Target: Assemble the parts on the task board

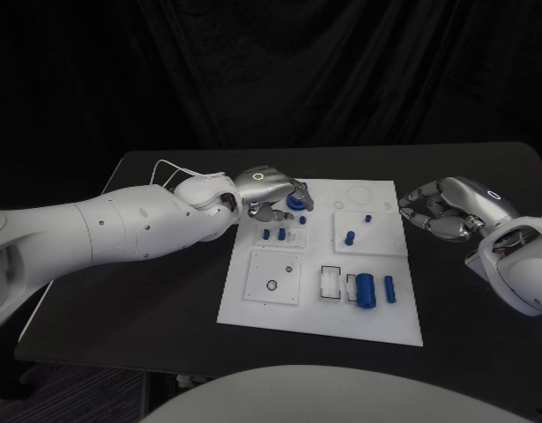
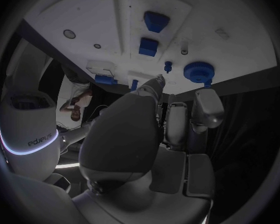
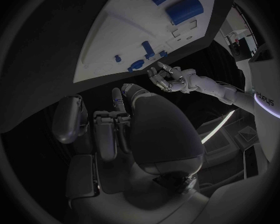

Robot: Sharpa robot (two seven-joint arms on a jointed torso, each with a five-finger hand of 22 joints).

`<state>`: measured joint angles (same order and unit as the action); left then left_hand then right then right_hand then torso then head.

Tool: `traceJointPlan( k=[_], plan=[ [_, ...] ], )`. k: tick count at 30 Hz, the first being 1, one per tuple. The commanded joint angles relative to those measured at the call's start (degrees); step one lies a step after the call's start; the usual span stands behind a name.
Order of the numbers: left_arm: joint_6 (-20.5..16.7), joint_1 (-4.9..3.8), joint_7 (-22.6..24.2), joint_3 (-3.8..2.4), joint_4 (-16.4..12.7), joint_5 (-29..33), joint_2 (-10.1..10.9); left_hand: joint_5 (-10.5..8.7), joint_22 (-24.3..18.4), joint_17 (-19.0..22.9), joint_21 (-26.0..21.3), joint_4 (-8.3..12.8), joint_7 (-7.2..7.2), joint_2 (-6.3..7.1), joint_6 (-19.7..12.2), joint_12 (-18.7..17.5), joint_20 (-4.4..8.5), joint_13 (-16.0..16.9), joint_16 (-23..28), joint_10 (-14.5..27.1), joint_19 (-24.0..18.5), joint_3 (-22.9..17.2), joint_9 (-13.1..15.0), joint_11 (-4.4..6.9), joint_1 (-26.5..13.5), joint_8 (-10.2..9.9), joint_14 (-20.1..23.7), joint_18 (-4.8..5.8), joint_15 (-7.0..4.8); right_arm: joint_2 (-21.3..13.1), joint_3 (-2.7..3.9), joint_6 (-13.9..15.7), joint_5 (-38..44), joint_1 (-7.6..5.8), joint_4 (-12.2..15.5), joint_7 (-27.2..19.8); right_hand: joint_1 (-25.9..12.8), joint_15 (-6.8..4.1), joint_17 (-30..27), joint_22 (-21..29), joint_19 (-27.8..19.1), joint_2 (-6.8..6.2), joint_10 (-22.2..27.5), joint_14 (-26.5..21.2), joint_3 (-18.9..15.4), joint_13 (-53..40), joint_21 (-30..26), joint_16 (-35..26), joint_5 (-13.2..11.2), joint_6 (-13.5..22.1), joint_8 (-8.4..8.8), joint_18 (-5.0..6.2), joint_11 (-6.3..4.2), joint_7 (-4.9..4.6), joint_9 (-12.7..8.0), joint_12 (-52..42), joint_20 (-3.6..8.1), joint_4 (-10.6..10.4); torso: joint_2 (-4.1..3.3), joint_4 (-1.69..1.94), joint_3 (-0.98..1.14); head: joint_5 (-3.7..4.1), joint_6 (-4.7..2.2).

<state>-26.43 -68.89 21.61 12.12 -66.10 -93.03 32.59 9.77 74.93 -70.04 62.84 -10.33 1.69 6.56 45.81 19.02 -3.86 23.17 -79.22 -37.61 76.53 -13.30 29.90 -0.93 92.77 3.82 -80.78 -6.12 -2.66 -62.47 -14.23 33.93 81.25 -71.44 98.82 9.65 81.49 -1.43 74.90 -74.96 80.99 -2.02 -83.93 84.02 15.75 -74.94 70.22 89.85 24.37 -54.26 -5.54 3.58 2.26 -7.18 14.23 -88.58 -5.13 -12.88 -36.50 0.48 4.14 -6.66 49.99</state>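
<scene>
Blue cylinders (image 1: 365,289) lie near the board's (image 1: 254,304) front edge — left hand (image 1: 271,192) hovers beyond them, fingers apart over a blue gear (image 1: 297,202); right hand (image 1: 443,211) is curled, grasping nothing.

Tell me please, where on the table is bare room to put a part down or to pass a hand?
Bare black table lies between the board and the left arm, and along the far edge behind the board. A wide strip runs along the board's right side, under the right hand. It is crowded at the board's far left corner, where the left hand hangs over blue parts.
</scene>
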Motion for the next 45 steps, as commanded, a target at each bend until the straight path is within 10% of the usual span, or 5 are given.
traceJointPlan(
  k=[1, 45],
  plan=[
    [-2.0, 0.13, -0.5, -0.06, 1.0, -6.2, -1.1, -0.42, 7.7, -1.0, 0.8, 0.2, -0.24, 0.04, 0.9, 0.1, 0.09, -1.4, -1.1, -1.2, 0.7, 0.0, -0.8, -0.22, -1.0, 0.1, -0.8, 0.56, -0.10, 0.0, 0.04, 0.7, 0.2, 0.12, 0.1, 0.2, 0.5, 0.30, 14.6, -8.5, -0.2, 0.00, -4.5, 5.8, 0.3, -12.8, -0.1, -0.2, 0.3, -0.3, 0.18, 0.94, 0.38, -0.18, 0.0, 0.3, 0.08, 0.1, -0.05, 0.00, 0.00, 0.07, 0.01],
    [5.4, 1.30, -5.2, -0.07, 5.9, -7.1, -6.5, 0.12, 7.1, 2.1, -2.3, 1.0, -2.90, -1.10, 7.8, 4.3, 0.18, -3.0, -0.7, -11.2, 0.2, -2.1, -3.2, -0.01, -2.8, 1.7, 0.8, 0.13, -0.15, -0.3, 0.04, 0.3, 0.2, 0.12, 0.5, 0.4, 0.5, 0.28, 14.6, -8.5, -0.2, -0.03, -4.5, 5.7, 0.3, -12.7, -0.1, -0.3, 0.4, -0.4, 0.15, 0.95, 0.37, -0.17, 0.0, 0.3, 0.09, 0.2, 0.00, 0.02, -0.02, 0.54, 0.01]
  ],
)
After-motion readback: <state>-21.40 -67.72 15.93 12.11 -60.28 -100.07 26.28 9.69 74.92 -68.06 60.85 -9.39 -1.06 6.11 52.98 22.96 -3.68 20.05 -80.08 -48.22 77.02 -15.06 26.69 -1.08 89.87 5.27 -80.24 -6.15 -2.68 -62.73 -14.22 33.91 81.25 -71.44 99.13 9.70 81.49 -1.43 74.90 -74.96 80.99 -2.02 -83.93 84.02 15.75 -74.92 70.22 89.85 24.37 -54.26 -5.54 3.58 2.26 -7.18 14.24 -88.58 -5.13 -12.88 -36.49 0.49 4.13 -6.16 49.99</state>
